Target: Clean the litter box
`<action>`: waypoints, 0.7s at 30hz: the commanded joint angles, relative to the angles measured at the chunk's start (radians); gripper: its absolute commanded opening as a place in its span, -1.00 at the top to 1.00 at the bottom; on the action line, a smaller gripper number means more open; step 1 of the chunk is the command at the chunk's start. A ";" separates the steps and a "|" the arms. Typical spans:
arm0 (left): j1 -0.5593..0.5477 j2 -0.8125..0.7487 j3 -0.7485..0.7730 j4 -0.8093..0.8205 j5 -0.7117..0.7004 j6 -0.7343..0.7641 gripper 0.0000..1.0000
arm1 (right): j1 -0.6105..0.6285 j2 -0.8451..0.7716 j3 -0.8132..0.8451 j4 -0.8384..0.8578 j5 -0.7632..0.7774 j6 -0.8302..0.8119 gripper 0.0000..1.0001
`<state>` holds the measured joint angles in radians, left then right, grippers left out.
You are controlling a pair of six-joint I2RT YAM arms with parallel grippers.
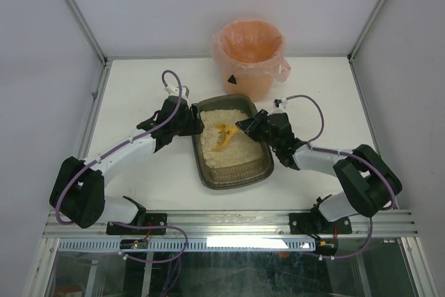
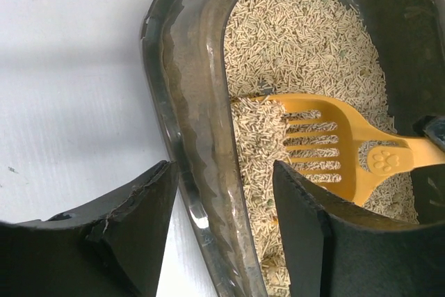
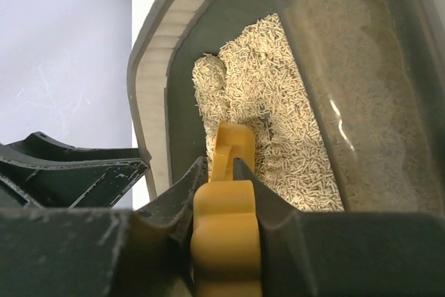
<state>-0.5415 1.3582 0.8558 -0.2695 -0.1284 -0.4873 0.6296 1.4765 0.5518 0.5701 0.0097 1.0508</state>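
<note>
Right gripper [image 3: 221, 166] clamps one scoop [image 3: 224, 241]; left gripper [image 2: 224, 172] gapes astride one litter box [image 2: 189, 81].

Left arm [image 1: 118, 152] extends forward and inward; left gripper [image 2: 222, 196] jaws stand apart. Right arm [image 1: 321, 159] angles inward; right gripper [image 3: 222, 166] is clamped on the scoop handle [image 3: 226, 241].

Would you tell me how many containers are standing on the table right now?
2. The litter box lies in the centre, with the yellow scoop in it; the pink-lined bin stands behind it at the table's far edge. None seems hidden.
</note>
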 commanded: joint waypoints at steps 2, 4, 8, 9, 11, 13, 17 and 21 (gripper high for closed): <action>0.003 -0.002 0.043 0.012 0.008 0.000 -0.15 | -0.008 -0.113 0.043 -0.068 0.054 -0.166 1.00; 0.003 0.000 0.045 0.013 0.010 -0.002 -0.13 | -0.013 -0.142 0.038 -0.080 0.055 -0.170 1.00; 0.004 -0.001 0.041 0.012 0.014 -0.004 -0.12 | -0.037 -0.194 0.036 -0.091 0.031 -0.198 1.00; 0.003 -0.003 0.038 0.012 0.015 -0.005 -0.11 | -0.044 -0.206 0.034 -0.097 0.023 -0.200 1.00; 0.004 -0.005 0.036 0.013 0.015 -0.006 -0.11 | -0.061 -0.234 0.038 -0.115 0.003 -0.209 1.00; 0.003 -0.007 0.034 0.013 0.019 -0.005 -0.10 | -0.074 -0.261 0.055 -0.162 -0.015 -0.236 1.00; 0.003 -0.007 0.032 0.013 0.021 -0.005 -0.09 | -0.076 -0.289 0.155 -0.375 0.008 -0.333 1.00; 0.003 -0.004 0.031 0.014 0.027 -0.005 -0.09 | -0.066 -0.255 0.267 -0.577 0.002 -0.436 1.00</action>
<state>-0.5415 1.3613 0.8597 -0.2695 -0.1242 -0.4877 0.5541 1.2297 0.6933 0.1574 0.0139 0.7452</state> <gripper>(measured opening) 0.548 0.215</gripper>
